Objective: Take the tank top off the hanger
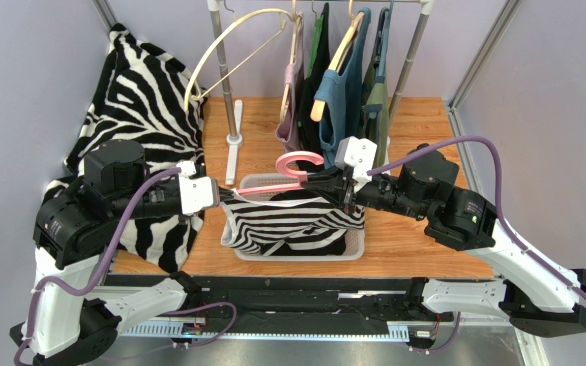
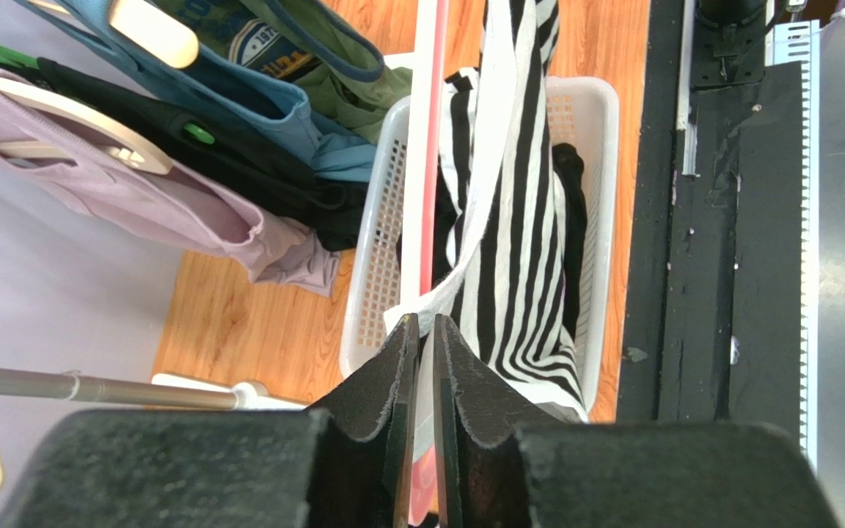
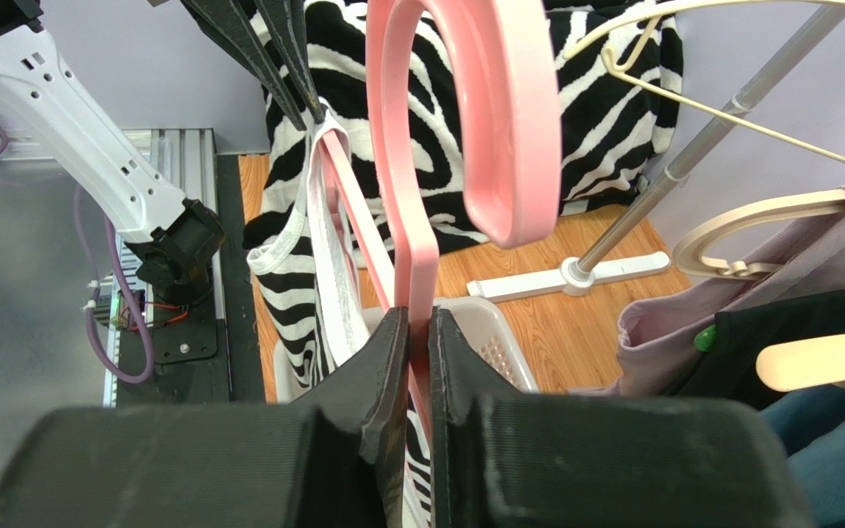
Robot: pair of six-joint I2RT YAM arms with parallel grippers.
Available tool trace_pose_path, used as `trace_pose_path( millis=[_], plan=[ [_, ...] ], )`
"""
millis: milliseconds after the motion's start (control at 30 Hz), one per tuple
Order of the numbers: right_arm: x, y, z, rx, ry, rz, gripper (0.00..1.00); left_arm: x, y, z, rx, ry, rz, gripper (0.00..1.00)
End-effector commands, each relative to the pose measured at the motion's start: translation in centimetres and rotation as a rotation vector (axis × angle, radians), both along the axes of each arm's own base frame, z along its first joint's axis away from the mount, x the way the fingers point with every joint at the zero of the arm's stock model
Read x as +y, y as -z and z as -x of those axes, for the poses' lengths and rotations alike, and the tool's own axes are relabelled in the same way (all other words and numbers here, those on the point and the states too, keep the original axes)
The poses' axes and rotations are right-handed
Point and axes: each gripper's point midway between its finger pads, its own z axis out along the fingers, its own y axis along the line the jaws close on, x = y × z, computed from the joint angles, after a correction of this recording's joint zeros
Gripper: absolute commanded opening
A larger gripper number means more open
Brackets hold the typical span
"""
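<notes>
A zebra-striped tank top (image 1: 296, 221) hangs from a pink hanger (image 1: 297, 162) above a white basket (image 1: 353, 252). My left gripper (image 1: 231, 195) is at the hanger's left end. In the left wrist view its jaws (image 2: 424, 321) are slightly open at the top's white-edged strap (image 2: 482, 176), with the pink hanger arm (image 2: 429, 132) right beside the strap. My right gripper (image 1: 320, 183) holds the hanger just below its hook. In the right wrist view it (image 3: 417, 314) is shut on the pink stem (image 3: 515, 121), and the strap (image 3: 322, 253) runs up to the left fingers (image 3: 284, 55).
A clothes rack (image 1: 227, 84) stands behind the basket with several garments on hangers (image 1: 334, 84) and an empty cream hanger (image 1: 220, 53). A large zebra-print cloth (image 1: 143, 84) is draped at the left. The wooden tabletop (image 1: 418, 252) ends at a black rail in front.
</notes>
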Motion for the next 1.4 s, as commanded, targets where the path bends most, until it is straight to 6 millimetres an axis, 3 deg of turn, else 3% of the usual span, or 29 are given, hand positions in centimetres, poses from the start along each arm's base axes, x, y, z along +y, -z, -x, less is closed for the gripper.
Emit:
trace_pose_path(
  millis=[0,67,133,200,300,500,867,967,1000,1033,1233,1367],
  plan=[
    [-0.8,-3.9,0.7,-0.039,-0.015,-0.105,0.0,-0.8,-0.2,-0.4,-0.011,0.028,0.01,0.16],
    [-0.8,-3.9,0.8,-0.04,-0.017,-0.107,0.0,-0.8,-0.2,-0.4,-0.005,0.029,0.012,0.28],
    [-0.8,-3.9,0.8,-0.038,-0.018,-0.106,0.0,-0.9,-0.1,-0.5,-0.004,0.029,0.01,0.5],
    [-0.8,-4.0,0.8,-0.038,-0.018,-0.107,0.0,-0.8,-0.1,-0.4,-0.004,0.03,0.007,0.5],
    [-0.8,-4.1,0.8,-0.038,-0.018,-0.109,0.0,-0.8,0.2,-0.2,0.002,0.038,0.002,0.48],
    [-0.7,-4.2,0.8,-0.039,-0.021,-0.109,0.0,-0.8,-0.1,0.0,-0.007,0.049,0.006,0.25],
    [-0.4,-3.8,0.7,-0.025,-0.021,-0.097,0.0,-0.9,-0.9,0.7,0.004,0.059,0.041,0.29],
    [-0.2,-3.6,0.6,-0.018,-0.023,-0.094,0.0,-1.2,-1.1,1.1,0.023,0.08,0.058,0.19],
    [-0.1,-3.6,0.6,-0.017,-0.023,-0.093,0.0,-1.3,-1.2,1.3,0.027,0.089,0.062,0.06],
    [-0.1,-3.5,0.6,-0.016,-0.024,-0.094,0.0,-1.4,-1.2,1.2,0.034,0.086,0.064,0.01],
    [0.2,-3.4,0.7,-0.01,-0.032,-0.092,0.0,-1.6,-1.6,1.2,0.029,0.092,0.078,0.0],
    [0.8,-3.2,0.6,0.0,-0.044,-0.09,0.0,-2.1,-3.0,1.4,0.032,0.116,0.116,0.0]
  ],
)
